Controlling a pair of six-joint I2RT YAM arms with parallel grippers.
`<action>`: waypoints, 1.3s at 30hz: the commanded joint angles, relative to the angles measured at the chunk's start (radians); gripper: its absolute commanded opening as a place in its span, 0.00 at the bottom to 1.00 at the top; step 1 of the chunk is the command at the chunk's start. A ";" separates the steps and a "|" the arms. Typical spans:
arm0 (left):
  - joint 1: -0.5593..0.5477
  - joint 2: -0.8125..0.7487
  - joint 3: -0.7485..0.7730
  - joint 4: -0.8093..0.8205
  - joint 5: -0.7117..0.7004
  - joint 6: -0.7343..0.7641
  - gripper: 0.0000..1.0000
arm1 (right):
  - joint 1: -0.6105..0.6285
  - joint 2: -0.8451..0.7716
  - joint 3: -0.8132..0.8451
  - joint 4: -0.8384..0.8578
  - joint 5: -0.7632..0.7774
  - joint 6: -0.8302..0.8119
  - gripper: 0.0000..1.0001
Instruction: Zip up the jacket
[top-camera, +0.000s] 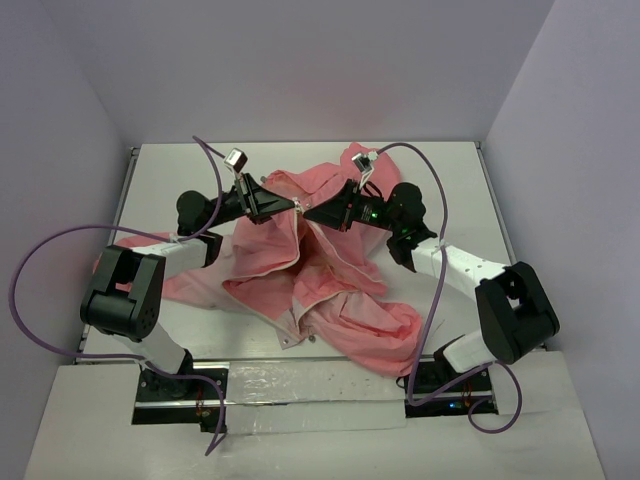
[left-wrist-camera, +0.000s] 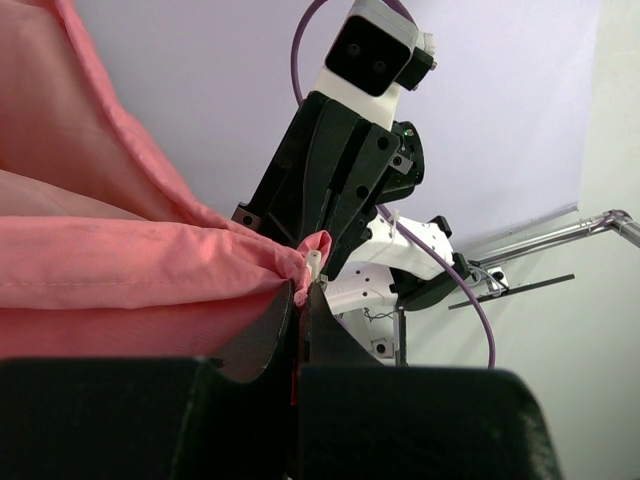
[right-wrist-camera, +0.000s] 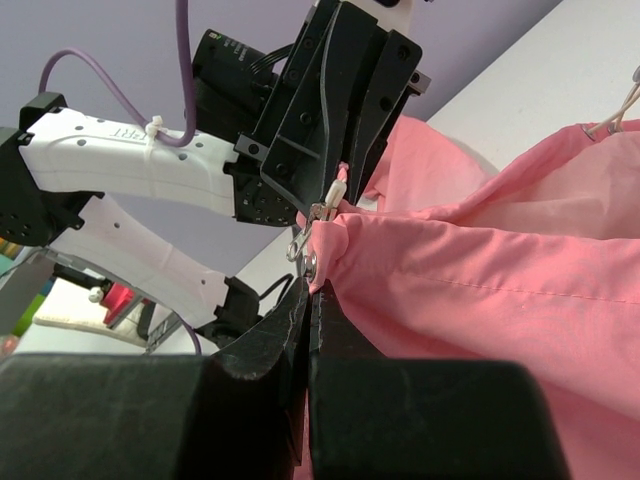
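The salmon-pink jacket (top-camera: 330, 280) lies crumpled in the middle of the white table, partly lifted. My left gripper (top-camera: 290, 207) is shut on one front edge of the jacket (left-wrist-camera: 150, 260), with a bit of the white zipper end (left-wrist-camera: 315, 262) showing above the fingertips. My right gripper (top-camera: 312, 212) is shut on the other front edge (right-wrist-camera: 480, 270), right by the metal zipper pull (right-wrist-camera: 305, 240) and a snap. The two grippers face each other, tips almost touching, above the jacket's middle.
The white table (top-camera: 170, 170) is walled by pale lavender panels on three sides. A sleeve (top-camera: 185, 285) spreads left under the left arm. Purple cables (top-camera: 40, 270) loop from both arms. A taped strip (top-camera: 300, 385) runs along the near edge.
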 joint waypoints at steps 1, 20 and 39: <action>-0.020 -0.006 0.050 0.577 0.015 -0.009 0.00 | 0.000 0.013 0.056 0.081 -0.014 0.017 0.00; -0.034 -0.010 0.049 0.577 -0.004 -0.001 0.00 | -0.001 0.021 0.052 0.100 0.052 0.044 0.00; -0.065 -0.131 -0.002 0.266 -0.011 0.302 0.00 | 0.013 -0.018 0.035 0.078 0.099 0.056 0.00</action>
